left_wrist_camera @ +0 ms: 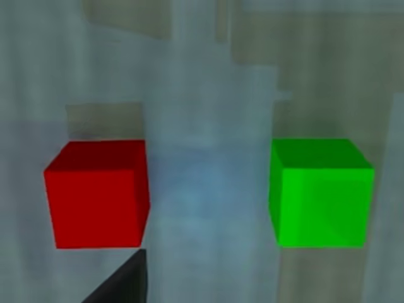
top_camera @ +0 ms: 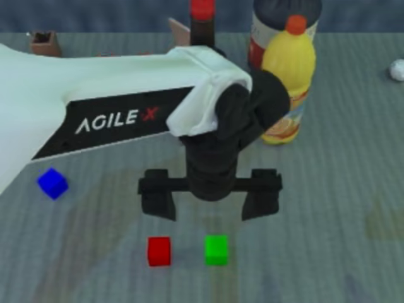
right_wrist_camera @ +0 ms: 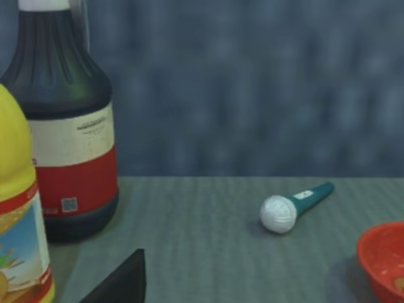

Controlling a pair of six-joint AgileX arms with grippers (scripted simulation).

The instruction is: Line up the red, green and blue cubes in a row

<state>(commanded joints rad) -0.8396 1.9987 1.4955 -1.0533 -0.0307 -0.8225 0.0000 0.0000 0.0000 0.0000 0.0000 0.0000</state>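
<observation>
The red cube [top_camera: 159, 250] and the green cube [top_camera: 216, 249] sit side by side near the table's front edge, a small gap between them. Both fill the left wrist view, red cube [left_wrist_camera: 98, 196] and green cube [left_wrist_camera: 319, 196]. My left gripper [top_camera: 209, 203] hovers just behind and above them, open wide and holding nothing, with one dark finger [left_wrist_camera: 123, 284] showing. The blue cube [top_camera: 52, 183] lies apart at the left, beside the left arm. My right arm is out of the top view, and one finger [right_wrist_camera: 123, 281] of its open gripper shows, holding nothing.
At the back stand a yellow juice bottle [top_camera: 289, 76], a dark bottle with a red and white label [top_camera: 278, 25] and a red-capped bottle [top_camera: 202, 19]. A small brown box [top_camera: 45, 43] sits back left. A microphone [right_wrist_camera: 287, 208] and a red bowl [right_wrist_camera: 385, 259] lie at the right.
</observation>
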